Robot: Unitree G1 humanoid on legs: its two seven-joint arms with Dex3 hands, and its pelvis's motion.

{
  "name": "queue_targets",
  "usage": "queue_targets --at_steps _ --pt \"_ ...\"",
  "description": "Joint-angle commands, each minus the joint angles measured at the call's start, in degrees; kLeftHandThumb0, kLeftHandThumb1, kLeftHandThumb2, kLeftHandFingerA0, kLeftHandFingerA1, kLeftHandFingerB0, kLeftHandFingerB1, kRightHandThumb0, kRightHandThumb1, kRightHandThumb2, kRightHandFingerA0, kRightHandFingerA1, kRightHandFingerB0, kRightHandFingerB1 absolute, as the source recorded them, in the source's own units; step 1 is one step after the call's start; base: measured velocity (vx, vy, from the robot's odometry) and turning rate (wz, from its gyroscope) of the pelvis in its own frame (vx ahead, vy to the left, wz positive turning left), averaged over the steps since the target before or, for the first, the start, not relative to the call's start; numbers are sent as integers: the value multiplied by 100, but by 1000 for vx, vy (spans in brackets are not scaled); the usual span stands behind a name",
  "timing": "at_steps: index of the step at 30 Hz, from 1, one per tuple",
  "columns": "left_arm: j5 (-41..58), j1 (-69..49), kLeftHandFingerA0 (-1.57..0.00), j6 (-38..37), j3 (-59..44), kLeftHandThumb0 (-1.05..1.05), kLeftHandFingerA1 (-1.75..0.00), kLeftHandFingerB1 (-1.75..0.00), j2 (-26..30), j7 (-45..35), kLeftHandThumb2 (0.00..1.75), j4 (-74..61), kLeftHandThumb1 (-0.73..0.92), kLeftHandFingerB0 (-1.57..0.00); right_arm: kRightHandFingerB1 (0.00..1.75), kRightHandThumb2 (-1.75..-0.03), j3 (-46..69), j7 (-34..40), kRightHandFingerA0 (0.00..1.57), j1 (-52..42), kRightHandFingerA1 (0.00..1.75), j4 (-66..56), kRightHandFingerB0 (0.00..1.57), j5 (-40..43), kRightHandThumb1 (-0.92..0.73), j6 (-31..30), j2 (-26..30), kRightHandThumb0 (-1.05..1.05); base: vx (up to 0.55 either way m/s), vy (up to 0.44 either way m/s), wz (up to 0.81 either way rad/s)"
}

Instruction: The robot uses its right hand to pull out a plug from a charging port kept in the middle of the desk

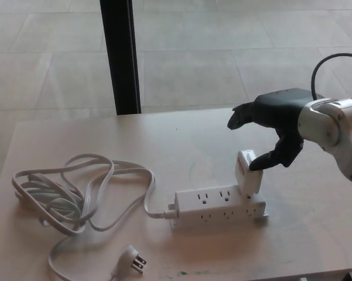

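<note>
Head view shows us the white power strip (219, 206) lying near the middle of the pale worktop (76, 134), and we take it as our landmark. Standing on the strip's right end is the white plug (247, 172), a blocky adapter seated in the top row of sockets; its long axis runs roughly upright out of the strip, leaning slightly back and to the right, so its free end points up and away from the strip. Our right hand (272, 126) hangs just above and to the right of the strip, fingers apart and clamped on nothing: the thumb's tip sits against the plug's upper right corner, while the fingers jut out well above the strip, clear of the plug. We judge this to be the reach-and-grasp step, with the pull not yet begun. The next move calls for settling the hand lower so thumb and fingers close on opposite faces of the plug, then drawing it along its own axis, up and out of the strip; the light strip may lift with it. Left of the strip, its cord (76, 193) lies in loose coils, ending in a bare pronged plug (132, 259) in front of them. Our left hand is not in view.
</note>
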State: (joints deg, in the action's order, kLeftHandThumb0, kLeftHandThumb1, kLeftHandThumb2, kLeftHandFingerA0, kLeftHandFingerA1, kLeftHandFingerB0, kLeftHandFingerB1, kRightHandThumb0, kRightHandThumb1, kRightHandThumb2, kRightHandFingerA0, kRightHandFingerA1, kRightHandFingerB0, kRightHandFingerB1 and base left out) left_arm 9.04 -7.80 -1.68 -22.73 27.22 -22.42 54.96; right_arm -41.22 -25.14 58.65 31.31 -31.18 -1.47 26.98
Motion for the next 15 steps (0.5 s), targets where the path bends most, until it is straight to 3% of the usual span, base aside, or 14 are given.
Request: queue_targets --at_steps 1,2,3,5,6,8,12,13,15 --pt "75 -63 -36 -14 -19 -90 -59 -31 110 -7 84 18 91 -3 44 -77 102 178 89 -140 156 146 24 -441 -49 301 129 -94 0 0 0" --pt "117 -83 -35 40 -41 -88 -58 -32 100 -29 82 -47 92 -2 45 -77 114 163 90 -140 155 183 23 -473 -48 329 143 -93 0 0 0" --pt "128 -81 -32 38 -40 -89 -63 -25 103 -56 122 -45 85 -5 41 -63 138 175 83 -146 162 219 26 -494 -59 370 150 -87 0 0 0" --pt "156 -42 -32 41 -58 -84 -63 -26 103 -70 121 -4 81 -4 41 -62 187 192 85 -158 159 224 27 -535 -61 421 162 -86 0 0 0" --pt "167 -54 -35 61 -63 -91 -61 -32 100 -75 84 -31 91 -1 41 -63 208 184 85 -165 156 219 26 -553 -60 431 155 -86 0 0 0" --pt "199 -49 -34 131 -84 -87 -60 -33 88 -59 81 -71 92 -3 40 -63 249 134 85 -190 157 158 26 -588 -59 392 124 -87 0 0 0" --pt "204 -74 -28 129 -64 -90 -56 -30 101 -120 84 -123 92 -2 35 -63 317 22 84 -270 151 47 28 -627 -60 336 -7 -84 0 0 0" --pt "221 -94 -31 112 -73 -92 -63 -23 97 -144 122 -145 88 -8 34 -63 288 -15 82 -265 150 56 27 -663 -61 355 -41 -85 0 0 0" --pt "231 -59 -30 96 -91 -93 -62 -24 99 -129 122 -65 88 -7 34 -63 327 -109 80 -320 149 -30 27 -634 -62 288 -110 -85 0 0 0"
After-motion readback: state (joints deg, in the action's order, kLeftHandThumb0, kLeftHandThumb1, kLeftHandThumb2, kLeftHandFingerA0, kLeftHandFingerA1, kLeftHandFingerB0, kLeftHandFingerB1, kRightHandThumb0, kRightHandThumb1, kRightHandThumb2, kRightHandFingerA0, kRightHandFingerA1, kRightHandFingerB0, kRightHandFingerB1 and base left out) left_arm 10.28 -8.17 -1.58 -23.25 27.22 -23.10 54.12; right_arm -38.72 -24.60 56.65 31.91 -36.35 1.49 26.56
